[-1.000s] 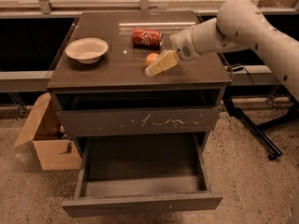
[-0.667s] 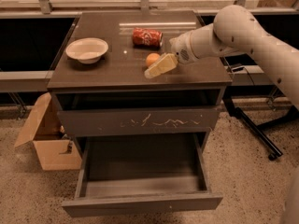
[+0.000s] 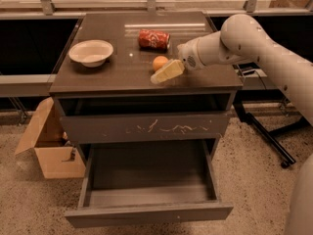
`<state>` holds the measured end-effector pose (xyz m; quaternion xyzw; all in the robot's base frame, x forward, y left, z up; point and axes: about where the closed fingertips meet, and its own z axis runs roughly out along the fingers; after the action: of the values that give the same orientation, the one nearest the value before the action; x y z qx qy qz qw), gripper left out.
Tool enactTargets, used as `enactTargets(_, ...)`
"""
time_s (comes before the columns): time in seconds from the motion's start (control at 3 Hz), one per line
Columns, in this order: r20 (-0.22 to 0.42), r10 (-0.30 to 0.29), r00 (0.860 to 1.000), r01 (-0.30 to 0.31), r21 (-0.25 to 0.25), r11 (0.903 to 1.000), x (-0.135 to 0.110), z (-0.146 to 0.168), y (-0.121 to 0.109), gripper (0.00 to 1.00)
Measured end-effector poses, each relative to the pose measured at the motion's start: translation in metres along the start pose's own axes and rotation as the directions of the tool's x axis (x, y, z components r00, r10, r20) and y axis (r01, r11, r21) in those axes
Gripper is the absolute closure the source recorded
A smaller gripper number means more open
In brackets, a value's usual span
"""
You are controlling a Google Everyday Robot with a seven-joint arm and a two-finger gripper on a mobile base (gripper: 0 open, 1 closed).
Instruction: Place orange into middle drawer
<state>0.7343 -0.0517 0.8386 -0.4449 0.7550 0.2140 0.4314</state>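
The orange (image 3: 159, 62) lies on the cabinet's dark top, just in front of the red soda can (image 3: 153, 39). My gripper (image 3: 167, 72) is low over the top, right next to the orange on its front right side, its tip pointing left. The orange is not lifted. The middle drawer (image 3: 149, 213) is pulled wide open below, with a plain front panel and a bare grey floor. The drawer above it has a front with pale scratches (image 3: 146, 128) and is closed.
A white bowl (image 3: 91, 52) stands at the left of the cabinet top (image 3: 117, 75). An open cardboard box (image 3: 49, 146) sits on the floor left of the cabinet. A black stand leg with a wheel (image 3: 274, 146) is on the floor to the right.
My gripper has sunk slightly beside the orange and the arm has shifted a little left. The orange, can, bowl and drawers have not moved.
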Motion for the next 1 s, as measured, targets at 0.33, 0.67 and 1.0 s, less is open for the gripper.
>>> enactTargets(0.33, 0.011, -0.007, 1.000, 0.007, 0.004, 1.0000, -0.004, 0.003, -0.001, 0.17)
enactTargets(0.67, 0.019, -0.021, 1.000, 0.021, 0.004, 0.9998, -0.011, 0.004, 0.001, 0.40)
enactTargets(1.0, 0.034, -0.036, 0.999, 0.036, -0.011, 0.9993, -0.016, 0.006, 0.008, 0.63)
